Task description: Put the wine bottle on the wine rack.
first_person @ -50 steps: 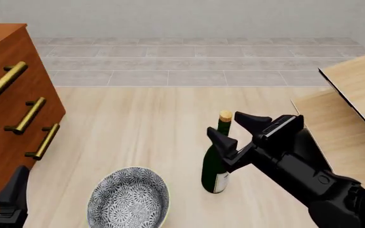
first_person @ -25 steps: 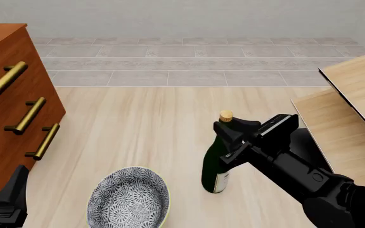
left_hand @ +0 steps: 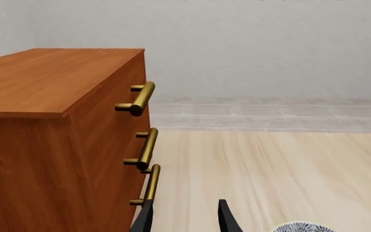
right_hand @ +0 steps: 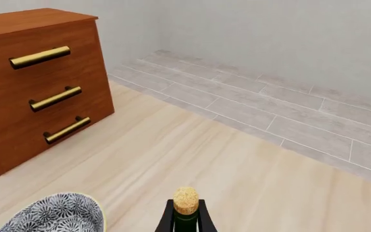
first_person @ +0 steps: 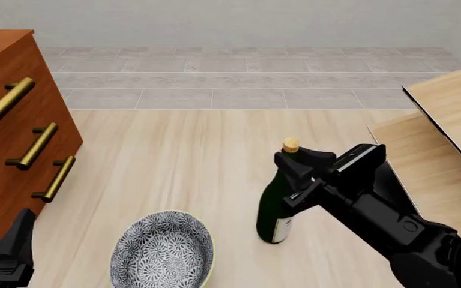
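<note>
Since a second ago the right gripper (first_person: 299,174) has gone from spread wide beside the bottle to clamped on its neck, and the wine bottle (first_person: 276,207) has shifted slightly to the right with the cork a little higher in the front view.

Far left: reddish-brown drawer cabinet (first_person: 10,138) with three brass bar handles (first_person: 34,146) on its slanted face. It stands on the pale wood table (first_person: 174,156).

Low left corner: left gripper (first_person: 10,252), black, only partly in view, close to the cabinet's foot. From its own camera two dark fingertips (left_hand: 226,217) show with a clear gap between them and nothing in it; fingers parted, holding nothing.

Left of centre, near edge: blue-and-white patterned bowl (first_person: 163,249), resting on the table, well apart from the cabinet, just left of the bottle's base but not touching.

Centre right: wine bottle upright on the table, dark green, white label near the base, tan cork at top. Right gripper's fingers sit on either side of the neck just under the cork; in the right wrist view the cork stands up between the two black pads (right_hand: 166,220). Narrow grip, closed on the neck. Black right arm runs off to the lower right.

Far right: wine rack (first_person: 446,138), pale slanted boards with thin black edges, only partly in frame. Bottle is apart from it.

Beyond the table: grey tiled floor and plain wall.
</note>
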Robot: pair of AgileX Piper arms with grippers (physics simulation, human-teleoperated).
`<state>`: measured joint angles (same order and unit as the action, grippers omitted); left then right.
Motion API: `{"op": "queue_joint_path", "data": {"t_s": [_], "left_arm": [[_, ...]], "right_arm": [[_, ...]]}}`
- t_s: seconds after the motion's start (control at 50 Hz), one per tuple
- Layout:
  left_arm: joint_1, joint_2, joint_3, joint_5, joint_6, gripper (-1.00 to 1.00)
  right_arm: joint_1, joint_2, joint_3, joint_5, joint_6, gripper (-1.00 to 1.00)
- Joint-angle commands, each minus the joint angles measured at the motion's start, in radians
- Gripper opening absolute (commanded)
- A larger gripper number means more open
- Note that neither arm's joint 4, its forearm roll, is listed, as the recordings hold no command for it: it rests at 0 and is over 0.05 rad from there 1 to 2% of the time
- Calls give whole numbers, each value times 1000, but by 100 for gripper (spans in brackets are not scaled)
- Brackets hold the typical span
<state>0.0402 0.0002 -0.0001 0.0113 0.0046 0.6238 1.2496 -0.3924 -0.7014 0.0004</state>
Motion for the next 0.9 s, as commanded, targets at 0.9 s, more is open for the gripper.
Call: {"op": "queue_joint_path", "data": {"t_s": [0.9], "left_arm": [[-15,0,0,-18,-9,100]], "right_arm": [[-138,-229,-158,307,-46,-100]]}}
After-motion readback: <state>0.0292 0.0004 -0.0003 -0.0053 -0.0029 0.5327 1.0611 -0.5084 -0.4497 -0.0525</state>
